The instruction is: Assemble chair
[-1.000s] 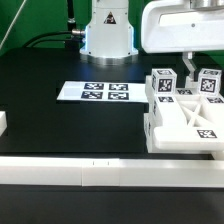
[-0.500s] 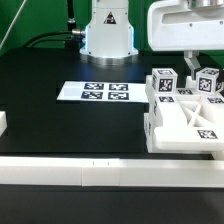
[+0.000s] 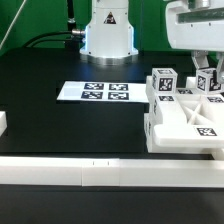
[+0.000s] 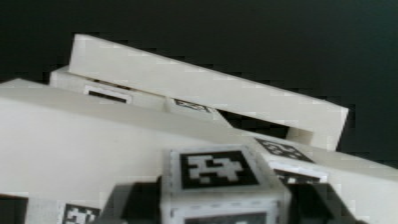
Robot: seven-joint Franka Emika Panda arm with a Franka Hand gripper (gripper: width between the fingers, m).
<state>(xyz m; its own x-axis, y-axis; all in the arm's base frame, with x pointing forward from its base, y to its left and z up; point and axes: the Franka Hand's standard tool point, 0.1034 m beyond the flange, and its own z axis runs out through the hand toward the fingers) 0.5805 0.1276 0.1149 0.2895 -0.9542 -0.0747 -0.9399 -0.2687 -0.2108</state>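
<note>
- Chair (image 3: 185, 120) assembly sits on the table (image 3: 60, 120), directly below the claw (image 3: 207, 75).
- Claw fingers straddle the tagged cube (image 4: 221, 177) atop the frame; whether they grip or stand free, you cannot tell.
- Open and turn back at the same height, so you don't tip the cube.
- Marker board (image 3: 92, 92) lies well aside.

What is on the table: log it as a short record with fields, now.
surface: black table
chair parts: glossy white chunky plastic pieces with black-and-white tags, clustered at the exterior view's right
marker board: thin flat white board with tags, lying apart from the pieces
rail: long plain white rail along the near edge
end effector: above the cluster, around a tagged cube
</note>
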